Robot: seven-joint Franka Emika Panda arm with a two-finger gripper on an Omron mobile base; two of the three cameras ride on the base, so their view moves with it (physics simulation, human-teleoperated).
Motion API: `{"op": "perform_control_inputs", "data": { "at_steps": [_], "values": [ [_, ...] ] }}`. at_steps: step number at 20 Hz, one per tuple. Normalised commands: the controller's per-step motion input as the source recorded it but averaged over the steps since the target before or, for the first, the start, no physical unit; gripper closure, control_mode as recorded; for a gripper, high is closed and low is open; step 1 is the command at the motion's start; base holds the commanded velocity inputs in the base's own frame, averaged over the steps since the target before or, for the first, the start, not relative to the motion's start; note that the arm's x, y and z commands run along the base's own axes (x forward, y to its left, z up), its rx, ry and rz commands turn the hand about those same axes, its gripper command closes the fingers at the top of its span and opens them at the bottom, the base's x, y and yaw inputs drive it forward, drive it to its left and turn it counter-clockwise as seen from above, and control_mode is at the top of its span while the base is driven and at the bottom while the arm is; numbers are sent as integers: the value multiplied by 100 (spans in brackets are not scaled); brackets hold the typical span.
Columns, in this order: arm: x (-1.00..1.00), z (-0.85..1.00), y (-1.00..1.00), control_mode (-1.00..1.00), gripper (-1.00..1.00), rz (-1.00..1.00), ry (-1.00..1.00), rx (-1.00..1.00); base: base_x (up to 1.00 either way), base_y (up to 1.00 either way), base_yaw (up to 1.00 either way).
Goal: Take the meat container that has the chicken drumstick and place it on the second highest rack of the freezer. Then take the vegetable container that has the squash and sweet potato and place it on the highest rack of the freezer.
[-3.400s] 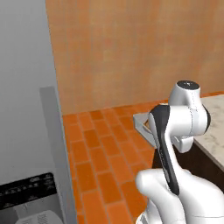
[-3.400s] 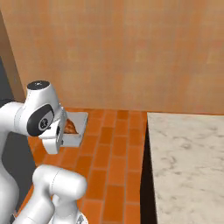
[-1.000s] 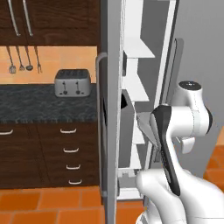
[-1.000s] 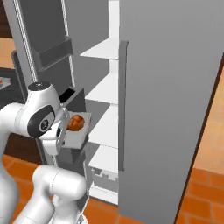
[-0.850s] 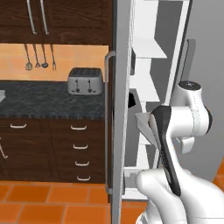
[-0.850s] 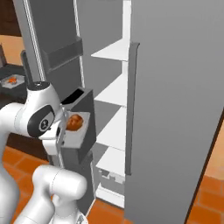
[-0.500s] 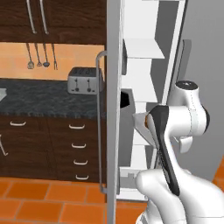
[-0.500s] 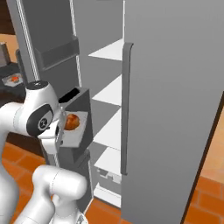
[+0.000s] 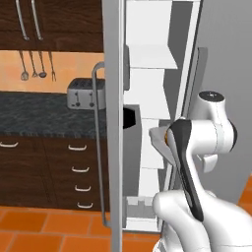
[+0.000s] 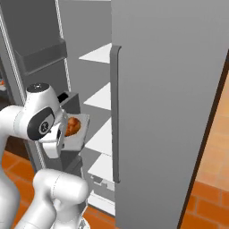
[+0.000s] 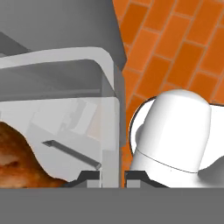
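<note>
One meat container (image 10: 75, 132) sits in the hand (image 11: 113, 175), whose two fingers pinch narrowly on its near wall. To the left inside it lies the chicken drumstick (image 10: 71, 126), orange-brown and glossy. Ahead stands the freezer (image 10: 165, 98) with its door open, and the white racks (image 10: 99, 54) lie just beyond the container. The container is at about the height of the middle shelves, not on any rack.
</note>
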Motion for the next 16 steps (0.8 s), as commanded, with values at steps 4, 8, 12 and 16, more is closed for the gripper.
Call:
{"op": "perform_control_inputs", "data": {
  "at_steps": [4, 8, 12, 16],
  "values": [
    [0, 0, 0, 100, 100, 0, 0, 0, 70, 1, 0],
    [0, 0, 0, 100, 100, 0, 0, 0, 60, 30, -1],
    [0, 0, 0, 100, 100, 0, 0, 0, 28, 15, -1],
    [0, 0, 0, 100, 100, 0, 0, 0, 4, 0, 0]
  ]
}}
